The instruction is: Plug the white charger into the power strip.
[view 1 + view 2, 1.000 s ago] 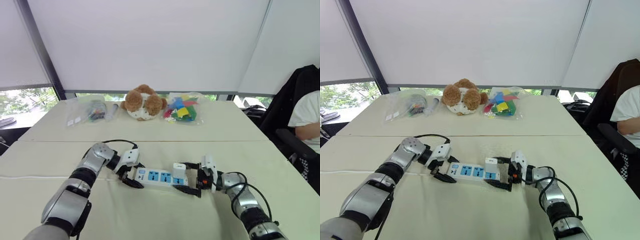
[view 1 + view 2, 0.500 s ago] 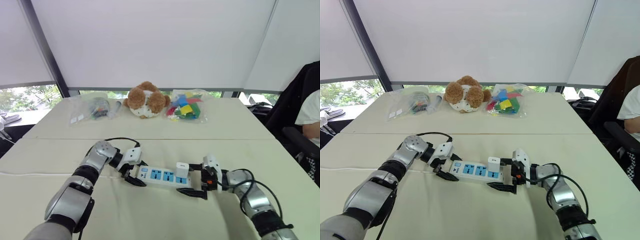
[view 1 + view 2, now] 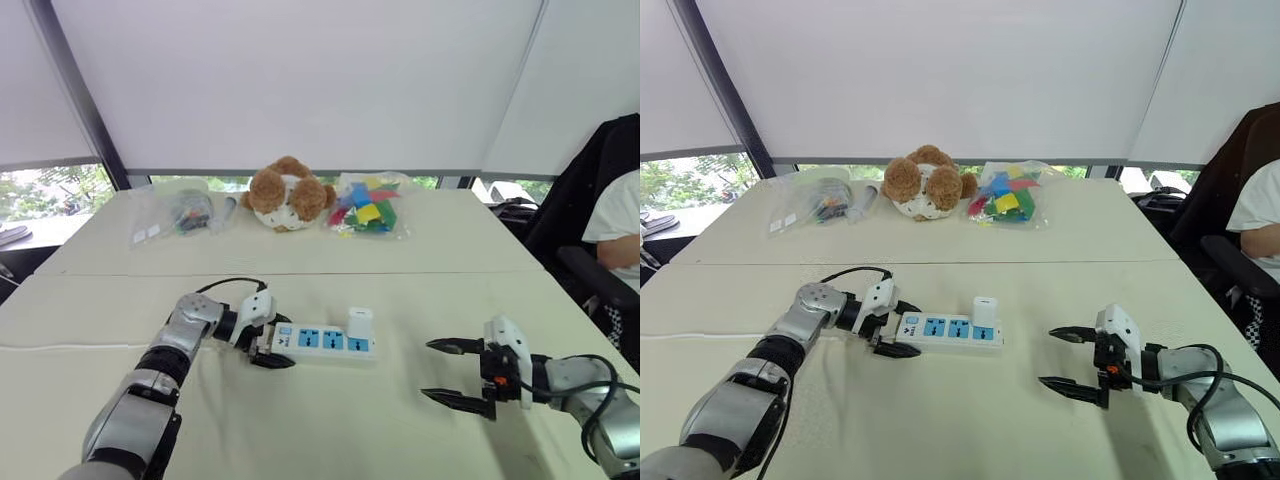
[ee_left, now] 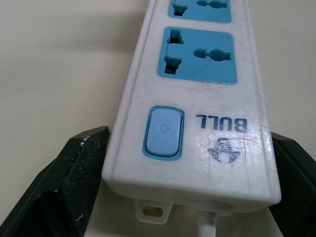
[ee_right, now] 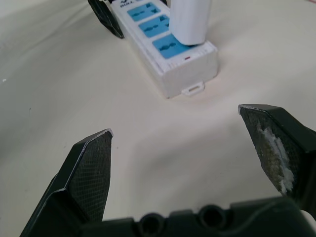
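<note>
The power strip lies flat on the cream table, its blue sockets facing up. The white charger stands upright in the socket at the strip's right end. My left gripper sits at the switch end, one black finger against each long side of the strip, shut on it. My right gripper hovers open to the right of the strip, well apart from it, with nothing between its fingers. In the right wrist view the charger is ahead of the spread fingers.
At the far side of the table are a brown teddy bear, a bag of coloured blocks and a clear bag of small items. A person in a white shirt sits at the right edge. A black cable loops behind my left wrist.
My right gripper has pulled away from the charger, to the right and back, staying open. The charger stays standing in the strip. My left gripper has stayed at the switch end.
</note>
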Robot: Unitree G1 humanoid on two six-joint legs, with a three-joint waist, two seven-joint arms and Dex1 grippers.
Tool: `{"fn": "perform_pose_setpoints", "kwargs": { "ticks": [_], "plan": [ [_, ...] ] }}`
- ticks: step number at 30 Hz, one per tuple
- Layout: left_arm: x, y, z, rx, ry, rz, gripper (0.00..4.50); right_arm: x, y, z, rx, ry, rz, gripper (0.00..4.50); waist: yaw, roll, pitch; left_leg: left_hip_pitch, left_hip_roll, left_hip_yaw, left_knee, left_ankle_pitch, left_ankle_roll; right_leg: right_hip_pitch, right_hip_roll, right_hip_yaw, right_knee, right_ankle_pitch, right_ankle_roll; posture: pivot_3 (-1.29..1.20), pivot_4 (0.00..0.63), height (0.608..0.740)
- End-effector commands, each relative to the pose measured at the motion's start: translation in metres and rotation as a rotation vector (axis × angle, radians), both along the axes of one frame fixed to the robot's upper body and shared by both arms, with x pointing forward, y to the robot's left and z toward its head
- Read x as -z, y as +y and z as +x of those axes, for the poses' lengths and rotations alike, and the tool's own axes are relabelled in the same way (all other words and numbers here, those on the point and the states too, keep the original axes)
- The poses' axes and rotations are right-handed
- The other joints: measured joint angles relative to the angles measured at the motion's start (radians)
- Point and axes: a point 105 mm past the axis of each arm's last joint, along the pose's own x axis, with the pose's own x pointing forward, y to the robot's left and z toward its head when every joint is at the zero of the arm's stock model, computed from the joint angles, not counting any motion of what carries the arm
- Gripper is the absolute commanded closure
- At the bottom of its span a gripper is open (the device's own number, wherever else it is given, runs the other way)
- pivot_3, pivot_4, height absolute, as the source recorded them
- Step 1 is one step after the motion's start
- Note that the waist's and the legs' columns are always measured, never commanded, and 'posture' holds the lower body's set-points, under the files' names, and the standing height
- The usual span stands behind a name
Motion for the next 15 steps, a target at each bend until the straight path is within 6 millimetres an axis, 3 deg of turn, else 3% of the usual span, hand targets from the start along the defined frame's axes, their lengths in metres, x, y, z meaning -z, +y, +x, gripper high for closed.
{"fn": "perform_pose_setpoints", "kwargs": {
  "ticks": [1, 9, 15],
  "plan": [
    [-0.016, 0.014, -0.003, -0.025, -0.046, -0.007, 0.03, -0.014, -0.010, -0.002, 0.030, -0.043, -0.005, 0.00, -0.001, -0.001, 0.003, 0.000, 0.000, 0.000, 0.000, 0.000, 0.000, -0.001, 0.000, 0.000, 0.000, 0.000, 0.000, 0.00, 0.150, 0.739],
    [-0.025, 0.039, -0.019, -0.097, -0.036, 0.009, 0.03, -0.018, -0.013, 0.007, 0.060, -0.043, 0.013, 0.00, 0.000, 0.002, 0.012, -0.001, 0.001, 0.000, -0.002, 0.000, 0.000, -0.002, 0.001, 0.000, 0.000, 0.000, 0.002, 0.00, 0.150, 0.739],
    [-0.064, 0.068, -0.013, -0.352, -0.007, -0.168, 0.03, -0.033, -0.024, 0.006, 0.138, 0.027, 0.089, 0.00, 0.000, -0.001, 0.017, -0.002, 0.000, 0.000, 0.000, 0.000, 0.000, -0.002, 0.000, 0.000, 0.000, 0.000, 0.001, 0.00, 0.150, 0.739]
  ]
}}
